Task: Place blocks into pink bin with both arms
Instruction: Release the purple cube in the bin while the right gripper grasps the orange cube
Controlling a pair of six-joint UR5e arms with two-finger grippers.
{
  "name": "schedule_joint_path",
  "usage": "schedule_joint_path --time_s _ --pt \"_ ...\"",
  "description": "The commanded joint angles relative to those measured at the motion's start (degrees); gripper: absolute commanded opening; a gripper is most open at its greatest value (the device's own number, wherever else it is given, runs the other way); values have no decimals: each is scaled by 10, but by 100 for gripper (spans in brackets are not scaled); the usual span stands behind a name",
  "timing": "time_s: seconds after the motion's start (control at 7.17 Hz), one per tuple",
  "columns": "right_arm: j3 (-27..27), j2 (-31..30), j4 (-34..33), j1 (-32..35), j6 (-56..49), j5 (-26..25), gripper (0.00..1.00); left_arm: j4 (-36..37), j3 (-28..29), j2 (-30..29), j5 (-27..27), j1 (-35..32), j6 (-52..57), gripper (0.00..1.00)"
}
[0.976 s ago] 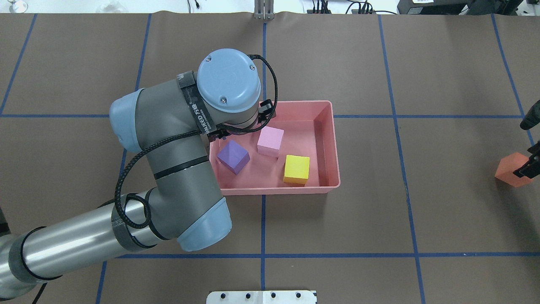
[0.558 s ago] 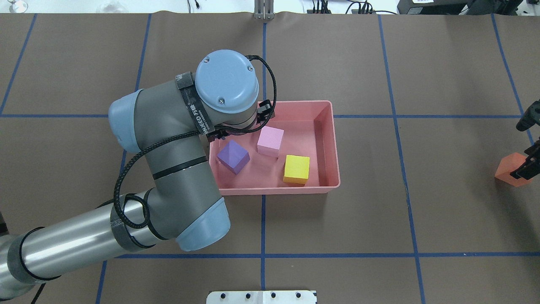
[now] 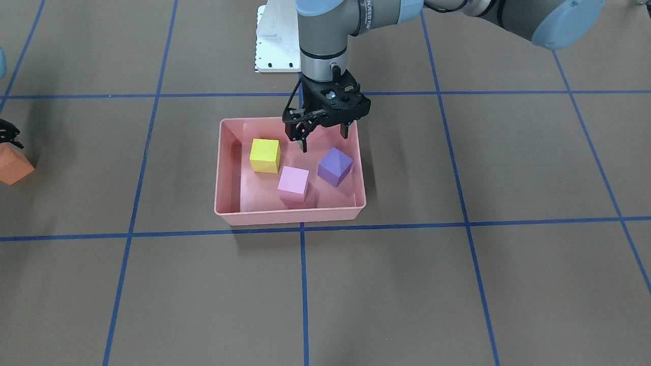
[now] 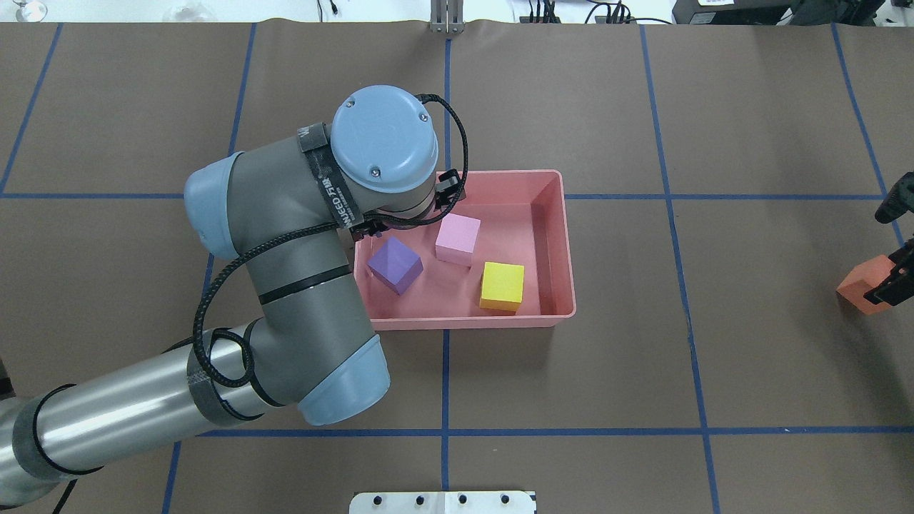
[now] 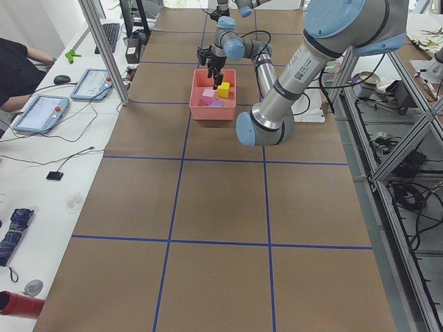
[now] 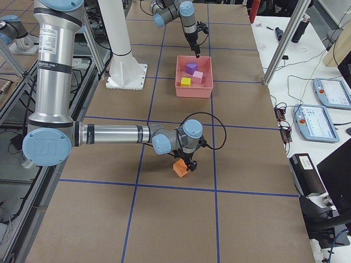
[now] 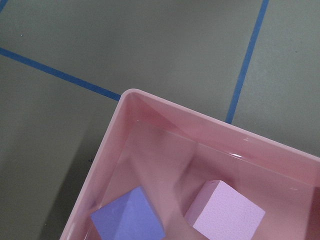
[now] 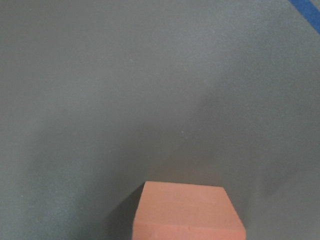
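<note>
The pink bin (image 4: 569, 250) sits mid-table and holds the purple block (image 4: 394, 264), the light pink block (image 4: 458, 239) and the yellow block (image 4: 502, 285). My left gripper (image 3: 324, 140) hangs open and empty well above the inside of the bin, over the purple block (image 3: 335, 166). The left wrist view shows the bin's corner (image 7: 200, 117) with the purple (image 7: 127, 220) and pink (image 7: 225, 212) blocks. My right gripper (image 4: 889, 282) is at the table's far right, open just above the orange block (image 4: 859, 289), which is tilted. The orange block also shows in the right wrist view (image 8: 187, 212).
Blue tape lines grid the brown table cover. The white base plate (image 4: 443, 502) sits at the robot's edge. The left arm's elbow (image 4: 285, 285) overhangs the table left of the bin. Tablets (image 5: 41, 111) lie on a side desk.
The right gripper and the orange block have barely moved. The left arm has barely moved; the blocks in the bin are unchanged.
</note>
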Motion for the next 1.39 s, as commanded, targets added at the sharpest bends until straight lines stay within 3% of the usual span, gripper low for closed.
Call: schedule_joint_path --time_s 0.0,0.56,0.7,0.84,0.98,1.12,1.25 --pt "-6 -2 -3 -1 0 -3 100 -1 1 0 0 2 0 100" --pt "-6 5 -6 -21 39 -3 100 -1 2 1 0 3 1 100" --pt "-7 5 -6 -22 39 -4 96 -5 2 9 0 3 0 100" --pt "-16 5 -5 -21 39 -14 78 -30 1 23 0 3 0 100" --pt "-19 6 -5 -21 39 -22 54 -37 1 25 1 3 0 100" --pt "-19 6 -3 -21 38 -22 18 -37 1 25 1 3 0 100" --pt "-11 6 -1 -19 39 -20 0 -37 -1 25 1 3 0 100"
